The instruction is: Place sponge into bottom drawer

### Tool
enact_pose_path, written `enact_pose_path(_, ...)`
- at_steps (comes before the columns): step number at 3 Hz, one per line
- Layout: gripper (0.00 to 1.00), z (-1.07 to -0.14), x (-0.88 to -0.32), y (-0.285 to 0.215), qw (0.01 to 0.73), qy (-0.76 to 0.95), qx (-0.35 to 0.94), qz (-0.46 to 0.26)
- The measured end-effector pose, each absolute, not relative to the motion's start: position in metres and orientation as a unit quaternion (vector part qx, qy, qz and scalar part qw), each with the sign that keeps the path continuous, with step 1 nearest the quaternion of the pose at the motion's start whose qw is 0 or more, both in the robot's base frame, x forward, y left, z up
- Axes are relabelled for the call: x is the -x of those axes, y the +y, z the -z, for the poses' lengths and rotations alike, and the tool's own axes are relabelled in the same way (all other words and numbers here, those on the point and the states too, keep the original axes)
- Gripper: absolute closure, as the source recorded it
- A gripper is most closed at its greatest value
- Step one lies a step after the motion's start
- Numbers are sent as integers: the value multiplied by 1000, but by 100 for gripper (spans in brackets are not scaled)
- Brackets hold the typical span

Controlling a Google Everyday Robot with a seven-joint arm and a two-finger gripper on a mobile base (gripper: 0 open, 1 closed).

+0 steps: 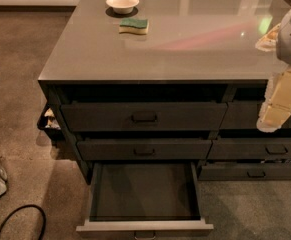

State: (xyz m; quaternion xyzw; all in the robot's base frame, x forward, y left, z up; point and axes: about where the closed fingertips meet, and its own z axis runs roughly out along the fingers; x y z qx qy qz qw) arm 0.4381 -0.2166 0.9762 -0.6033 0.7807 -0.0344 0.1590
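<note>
The bottom drawer (144, 227) stands open; end effector (276, 108) hangs at right.

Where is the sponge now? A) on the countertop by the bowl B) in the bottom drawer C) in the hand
A: the sponge lies on the countertop beside the bowl; the bottom drawer is open without it, and the hand is at the right edge.

Sponge (134, 25): 1 rectangular block, green scouring layer uppermost, yellow foam beneath. It lies flat on the grey surface (185, 54), at the far left part.

Bottom drawer (144, 227): lowest of 3 in the left column, dark grey, pulled out, floor exposed, handle on its flat front.

End effector (271, 119): at the right edge, level with the top drawers, well apart from both.
</note>
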Motion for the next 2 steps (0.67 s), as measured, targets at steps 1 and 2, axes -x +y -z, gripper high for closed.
enact_pose_path(1, 0, -976, -438, -217, 159, 781, 603, 34)
enact_pose_path(2, 0, -981, -448, -214, 165, 788, 592, 28)
